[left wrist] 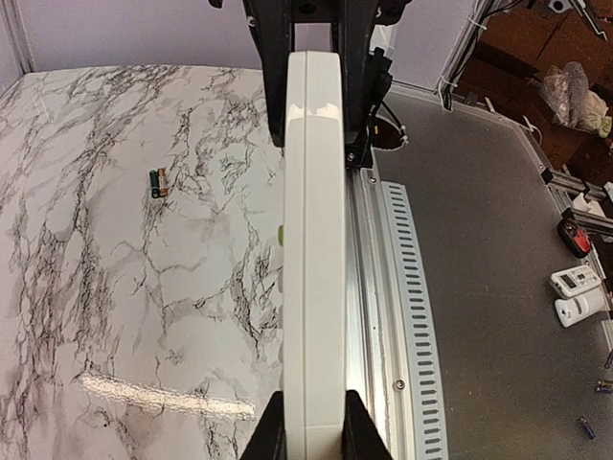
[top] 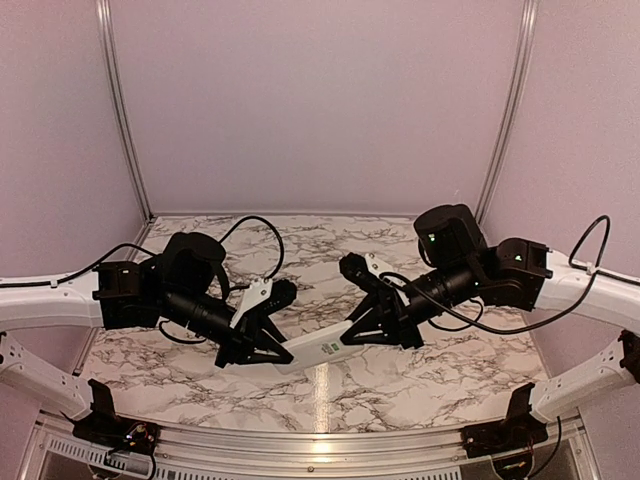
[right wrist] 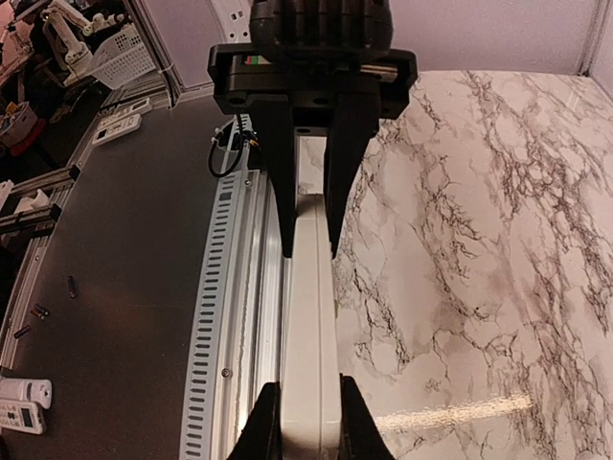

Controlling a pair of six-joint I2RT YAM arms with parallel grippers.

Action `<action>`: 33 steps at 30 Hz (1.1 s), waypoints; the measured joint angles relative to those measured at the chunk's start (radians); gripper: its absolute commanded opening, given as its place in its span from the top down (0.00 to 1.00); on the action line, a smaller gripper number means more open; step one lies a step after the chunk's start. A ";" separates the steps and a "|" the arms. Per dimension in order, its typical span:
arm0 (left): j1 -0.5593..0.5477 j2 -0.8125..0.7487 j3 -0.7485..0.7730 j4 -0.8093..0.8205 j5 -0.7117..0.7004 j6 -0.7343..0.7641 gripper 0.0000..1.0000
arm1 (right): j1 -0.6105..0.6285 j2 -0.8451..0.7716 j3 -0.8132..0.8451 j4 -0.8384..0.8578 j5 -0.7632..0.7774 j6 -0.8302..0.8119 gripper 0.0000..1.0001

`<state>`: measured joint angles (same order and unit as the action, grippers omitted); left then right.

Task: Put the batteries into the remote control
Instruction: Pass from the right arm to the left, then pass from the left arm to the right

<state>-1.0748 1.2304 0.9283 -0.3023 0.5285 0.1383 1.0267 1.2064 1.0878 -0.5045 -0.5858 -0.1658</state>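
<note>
The white remote control (top: 315,348) hangs edge-on above the marble table's near edge, held at both ends. My left gripper (top: 278,352) is shut on its left end, and in the left wrist view the fingers (left wrist: 314,433) clamp the remote's (left wrist: 312,240) broad faces. My right gripper (top: 352,334) is shut on the other end, as the right wrist view (right wrist: 298,424) shows on the remote (right wrist: 311,316). Two small dark batteries (left wrist: 158,182) lie side by side on the marble, apart from both grippers. They are hidden in the top view.
An aluminium rail (left wrist: 369,287) and a slotted strip (right wrist: 225,287) run along the table's near edge, below the remote. Beyond it, off the table, lie spare white remotes (left wrist: 577,295) (right wrist: 24,402) and a white basket (right wrist: 120,57). Lilac walls (top: 320,100) enclose the table.
</note>
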 measured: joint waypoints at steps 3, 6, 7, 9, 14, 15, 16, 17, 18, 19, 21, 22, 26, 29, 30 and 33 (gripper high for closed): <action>0.000 0.000 -0.001 0.002 0.010 -0.011 1.00 | 0.000 0.000 0.004 -0.009 -0.005 0.007 0.79; 0.000 -0.004 -0.018 0.039 0.028 -0.051 1.00 | -0.001 -0.001 0.008 -0.006 0.004 0.019 0.41; 0.000 -0.006 -0.024 0.047 0.033 -0.070 1.00 | -0.002 -0.002 0.008 -0.002 0.008 0.027 0.18; 0.000 -0.008 -0.037 0.067 0.042 -0.110 1.00 | -0.003 -0.009 0.008 0.016 0.016 0.039 0.02; 0.015 -0.010 -0.042 0.134 0.074 -0.186 1.00 | -0.032 -0.050 -0.007 0.106 0.017 0.090 0.01; 0.019 -0.013 -0.042 0.148 0.078 -0.198 1.00 | -0.049 -0.066 -0.019 0.132 0.015 0.112 0.01; 0.027 -0.018 -0.043 0.170 0.084 -0.211 1.00 | -0.069 -0.082 -0.034 0.160 0.015 0.135 0.01; 0.035 -0.022 -0.045 0.190 0.088 -0.226 1.00 | -0.097 -0.105 -0.056 0.202 0.014 0.169 0.01; 0.042 -0.026 -0.047 0.210 0.093 -0.237 1.00 | -0.115 -0.119 -0.071 0.228 0.016 0.191 0.01; 0.054 -0.031 -0.051 0.239 0.100 -0.252 1.00 | -0.137 -0.138 -0.093 0.266 0.019 0.220 0.01; 0.080 -0.037 -0.061 0.305 0.115 -0.287 1.00 | -0.172 -0.166 -0.129 0.324 0.029 0.270 0.01; 0.095 -0.037 -0.065 0.336 0.122 -0.304 1.00 | -0.182 -0.173 -0.140 0.348 0.033 0.287 0.01; 0.143 -0.031 -0.070 0.436 0.148 -0.370 1.00 | -0.209 -0.176 -0.184 0.447 0.039 0.367 0.01; 0.166 -0.004 -0.070 0.499 0.167 -0.416 1.00 | -0.212 -0.166 -0.213 0.521 0.034 0.422 0.01; 0.168 0.010 -0.070 0.521 0.175 -0.433 1.00 | -0.212 -0.161 -0.224 0.547 0.031 0.439 0.01; 0.171 0.048 -0.070 0.589 0.195 -0.478 1.00 | -0.212 -0.131 -0.249 0.623 0.011 0.494 0.07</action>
<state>-0.9039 1.2781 0.8581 0.2867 0.7231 -0.3397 0.8146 1.0752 0.8387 0.1184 -0.5747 0.3286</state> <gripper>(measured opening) 0.146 0.977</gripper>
